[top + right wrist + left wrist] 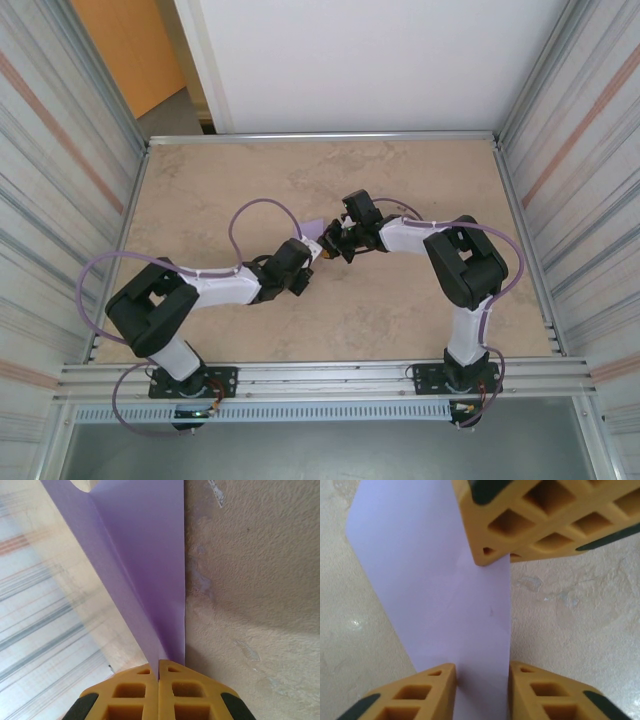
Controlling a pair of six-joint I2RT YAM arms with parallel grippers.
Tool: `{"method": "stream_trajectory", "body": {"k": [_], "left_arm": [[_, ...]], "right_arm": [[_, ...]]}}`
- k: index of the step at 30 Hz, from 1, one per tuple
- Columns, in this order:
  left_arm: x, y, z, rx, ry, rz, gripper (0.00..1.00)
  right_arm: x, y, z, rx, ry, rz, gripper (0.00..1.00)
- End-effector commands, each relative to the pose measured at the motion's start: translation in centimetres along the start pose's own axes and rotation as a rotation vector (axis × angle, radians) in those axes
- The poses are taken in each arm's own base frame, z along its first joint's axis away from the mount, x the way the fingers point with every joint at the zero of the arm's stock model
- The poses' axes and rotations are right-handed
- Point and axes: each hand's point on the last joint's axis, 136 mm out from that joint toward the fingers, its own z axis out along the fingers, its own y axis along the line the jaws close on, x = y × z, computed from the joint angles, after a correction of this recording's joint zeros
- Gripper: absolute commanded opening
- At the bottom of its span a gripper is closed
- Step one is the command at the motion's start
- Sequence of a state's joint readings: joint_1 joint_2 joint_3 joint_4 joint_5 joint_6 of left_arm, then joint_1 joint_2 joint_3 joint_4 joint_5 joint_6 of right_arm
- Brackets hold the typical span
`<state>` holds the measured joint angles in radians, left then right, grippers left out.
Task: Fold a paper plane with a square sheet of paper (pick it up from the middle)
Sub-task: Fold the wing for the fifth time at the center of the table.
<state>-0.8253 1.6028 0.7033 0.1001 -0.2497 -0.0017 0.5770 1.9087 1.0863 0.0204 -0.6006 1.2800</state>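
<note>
The square sheet of paper, folded but still broad, is held between the two arms near the middle of the surface, stretching away past both grippers towards the back. The right gripper is closed tight on its side edge, the crease leading straight away from its fingertips. The left gripper is at the narrower end, partly open with the sheet in the gap between its fingers, so it is probably the one to close next

At the centre of the counter, the sheet of paper lies between the spread jaws of the left gripper, its side edge pinched by the right gripper.
</note>
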Motion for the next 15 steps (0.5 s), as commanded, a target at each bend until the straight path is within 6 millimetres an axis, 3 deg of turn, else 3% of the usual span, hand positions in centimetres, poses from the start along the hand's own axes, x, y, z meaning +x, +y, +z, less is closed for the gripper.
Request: {"method": "stream_trajectory", "body": {"k": [1, 7, 15], "left_arm": [[-0.1, 0.1, 0.1, -0.017, -0.014, 0.01, 0.28], [0.2, -1.1, 0.3, 0.053, -0.015, 0.008, 0.18], [0.4, -2.4, 0.7, 0.136, -0.001, -0.03, 0.11]], "right_arm": [[0.5, 0.0, -1.1, 0.003, 0.009, 0.024, 0.08], [-0.9, -0.6, -2.3, 0.03, -0.035, -0.001, 0.41], [-4.2, -2.1, -5.8, 0.075, -0.145, -0.038, 0.49]]}}
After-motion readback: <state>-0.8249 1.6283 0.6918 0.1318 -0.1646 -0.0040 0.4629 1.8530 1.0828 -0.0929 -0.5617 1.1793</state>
